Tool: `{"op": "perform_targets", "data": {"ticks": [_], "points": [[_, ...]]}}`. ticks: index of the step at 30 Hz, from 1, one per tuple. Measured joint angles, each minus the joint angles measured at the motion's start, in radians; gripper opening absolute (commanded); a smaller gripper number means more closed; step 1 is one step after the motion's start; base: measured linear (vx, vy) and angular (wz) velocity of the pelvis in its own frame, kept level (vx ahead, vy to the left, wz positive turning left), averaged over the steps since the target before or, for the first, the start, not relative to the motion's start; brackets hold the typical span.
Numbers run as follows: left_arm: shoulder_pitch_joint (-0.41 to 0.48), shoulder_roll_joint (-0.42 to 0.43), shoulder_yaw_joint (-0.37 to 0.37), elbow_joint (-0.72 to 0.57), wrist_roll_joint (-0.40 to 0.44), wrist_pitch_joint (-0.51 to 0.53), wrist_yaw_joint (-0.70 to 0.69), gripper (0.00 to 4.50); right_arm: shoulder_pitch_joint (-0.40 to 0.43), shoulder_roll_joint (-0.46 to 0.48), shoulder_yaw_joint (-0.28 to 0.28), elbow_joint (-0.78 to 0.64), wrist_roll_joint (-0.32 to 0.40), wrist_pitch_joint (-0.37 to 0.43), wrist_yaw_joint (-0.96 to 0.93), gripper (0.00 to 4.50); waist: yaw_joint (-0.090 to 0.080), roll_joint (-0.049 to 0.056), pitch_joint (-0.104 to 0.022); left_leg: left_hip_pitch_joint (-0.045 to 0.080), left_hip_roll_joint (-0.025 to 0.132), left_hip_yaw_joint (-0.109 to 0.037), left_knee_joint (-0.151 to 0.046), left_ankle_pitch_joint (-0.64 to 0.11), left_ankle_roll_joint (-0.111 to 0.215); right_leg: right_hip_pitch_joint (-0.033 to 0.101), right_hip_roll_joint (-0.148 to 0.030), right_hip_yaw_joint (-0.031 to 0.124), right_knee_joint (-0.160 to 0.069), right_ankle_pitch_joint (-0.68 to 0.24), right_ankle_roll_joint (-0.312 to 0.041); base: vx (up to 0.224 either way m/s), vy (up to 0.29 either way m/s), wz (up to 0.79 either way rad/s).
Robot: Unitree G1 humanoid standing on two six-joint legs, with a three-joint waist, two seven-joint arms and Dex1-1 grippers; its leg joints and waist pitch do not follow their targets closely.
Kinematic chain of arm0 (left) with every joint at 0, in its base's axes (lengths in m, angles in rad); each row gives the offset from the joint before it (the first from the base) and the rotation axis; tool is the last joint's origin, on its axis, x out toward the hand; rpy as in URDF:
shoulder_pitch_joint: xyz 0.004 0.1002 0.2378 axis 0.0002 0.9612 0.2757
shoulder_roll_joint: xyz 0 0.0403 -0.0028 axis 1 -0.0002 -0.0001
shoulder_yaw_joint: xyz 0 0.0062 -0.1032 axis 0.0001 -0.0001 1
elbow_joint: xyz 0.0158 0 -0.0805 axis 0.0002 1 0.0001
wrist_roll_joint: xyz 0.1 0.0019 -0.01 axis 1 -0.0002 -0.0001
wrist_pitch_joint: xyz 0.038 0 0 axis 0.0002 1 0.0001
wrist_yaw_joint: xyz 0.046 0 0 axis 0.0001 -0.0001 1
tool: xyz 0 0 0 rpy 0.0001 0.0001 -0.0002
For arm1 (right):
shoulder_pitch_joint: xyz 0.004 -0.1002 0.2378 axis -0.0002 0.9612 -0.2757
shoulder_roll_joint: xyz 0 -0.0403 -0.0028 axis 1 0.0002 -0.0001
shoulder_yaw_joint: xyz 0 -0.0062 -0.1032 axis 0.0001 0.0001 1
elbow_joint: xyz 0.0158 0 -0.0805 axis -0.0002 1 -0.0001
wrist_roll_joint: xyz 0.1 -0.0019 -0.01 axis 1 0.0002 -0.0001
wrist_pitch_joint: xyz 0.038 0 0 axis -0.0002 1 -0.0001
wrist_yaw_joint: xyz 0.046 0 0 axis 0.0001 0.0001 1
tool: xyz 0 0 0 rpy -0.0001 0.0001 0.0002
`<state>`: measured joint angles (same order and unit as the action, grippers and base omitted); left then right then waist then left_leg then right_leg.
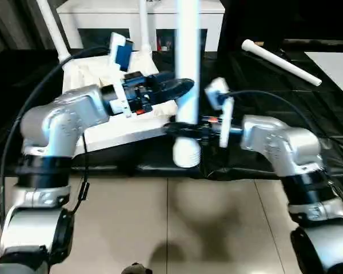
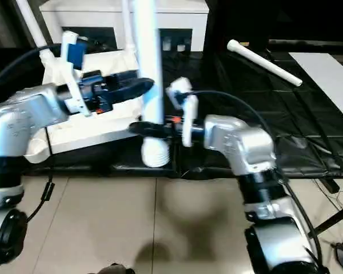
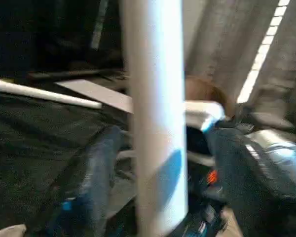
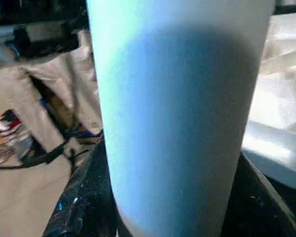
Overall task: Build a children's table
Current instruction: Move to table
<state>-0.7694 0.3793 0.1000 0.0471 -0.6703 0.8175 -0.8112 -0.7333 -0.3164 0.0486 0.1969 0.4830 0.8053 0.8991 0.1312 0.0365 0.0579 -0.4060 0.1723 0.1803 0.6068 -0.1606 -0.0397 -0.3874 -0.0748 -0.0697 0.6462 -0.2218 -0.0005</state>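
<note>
A white tapered table leg (image 1: 188,63) stands upright in the middle of the scene, its ribbed threaded end (image 1: 186,153) pointing down just past the near edge of the black-covered work surface (image 1: 263,103). The right gripper (image 1: 180,129) is clamped on this leg just above the threads, its black fingers (image 4: 84,197) pressed against either side of the tube. The left gripper (image 1: 180,85) reaches in from the left higher up the same leg; its fingers (image 3: 96,173) sit on either side of the tube with a little space showing, so the jaws look parted around it, though whether they touch the tube cannot be told.

The white tabletop (image 1: 123,128) lies upside down on the black surface to the left of the held leg, behind the left forearm. Two legs already stand up out of it: one (image 1: 54,28) at its far left corner, leaning left, and another (image 1: 144,25) near its far right corner, standing close to straight. A fourth leg (image 1: 280,61) lies loose on the black surface at far right, well apart from the tabletop, its threaded end toward the left.

A white cabinet (image 1: 103,14) with dark doors stands behind the tabletop. Beige floor tiles (image 1: 177,228) fill the near ground below the arms.
</note>
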Motion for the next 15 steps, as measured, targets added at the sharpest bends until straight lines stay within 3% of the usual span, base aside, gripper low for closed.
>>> {"op": "perform_targets", "data": {"ticks": [2,5,7,9,12,14,15], "points": [[0.036,0.001,0.012,-0.068,0.054,-0.009,0.103,3.62,0.031,-0.020,-0.005,-0.041,-0.038,-0.031,-0.058,1.87,0.005,-0.002,-0.001,0.001,0.000,0.000,0.000,0.000,0.000,0.001,0.000,0.000,0.000,0.000,0.000,0.000,0.000,0.00],[0.161,-0.039,0.075,-0.226,0.170,-0.034,0.317,3.78,0.125,-0.035,-0.017,-0.090,-0.156,-0.117,-0.210,1.87,0.009,-0.006,-0.001,0.002,0.000,0.002,-0.002,0.000,0.000,0.001,0.000,0.001,-0.001,-0.001,0.001,0.000,0.000,0.00],[0.274,-0.088,0.113,-0.329,0.248,-0.079,0.440,3.78,0.202,-0.005,-0.044,-0.118,-0.238,-0.179,-0.346,1.87,0.010,-0.015,0.003,0.002,0.000,0.002,-0.003,0.001,-0.001,0.000,0.000,0.001,0.000,-0.001,0.002,0.000,0.000,0.00],[0.426,-0.127,0.101,-0.419,0.364,-0.160,0.551,3.78,0.283,0.045,-0.049,-0.185,-0.324,-0.261,-0.490,1.87,0.007,-0.021,0.002,0.002,0.000,0.002,-0.006,0.001,-0.002,-0.001,0.000,0.001,-0.002,-0.002,0.004,0.000,0.000,0.00],[0.588,-0.174,0.082,-0.418,0.477,-0.304,0.643,3.78,0.349,0.104,-0.077,-0.249,-0.353,-0.320,-0.597,1.87,0.007,-0.024,0.002,0.002,0.000,0.002,-0.006,0.001,-0.003,-0.001,0.001,0.001,-0.002,-0.003,0.004,0.000,0.000,0.00],[0.627,-0.183,0.078,-0.410,0.512,-0.376,0.674,3.78,0.369,0.143,-0.108,-0.273,-0.347,-0.337,-0.638,1.87,0.010,-0.026,0.002,0.003,0.000,0.002,-0.007,0.001,-0.003,0.000,0.001,0.001,-0.003,-0.004,0.008,0.000,0.000,0.00],[0.655,-0.195,0.077,-0.402,0.527,-0.424,0.691,3.78,0.404,0.163,-0.115,-0.295,-0.341,-0.371,-0.651,1.87,0.011,-0.024,0.002,0.010,0.000,0.002,-0.009,0.000,-0.002,0.006,0.001,0.001,-0.007,-0.007,0.013,0.000,0.000,0.00]]}}
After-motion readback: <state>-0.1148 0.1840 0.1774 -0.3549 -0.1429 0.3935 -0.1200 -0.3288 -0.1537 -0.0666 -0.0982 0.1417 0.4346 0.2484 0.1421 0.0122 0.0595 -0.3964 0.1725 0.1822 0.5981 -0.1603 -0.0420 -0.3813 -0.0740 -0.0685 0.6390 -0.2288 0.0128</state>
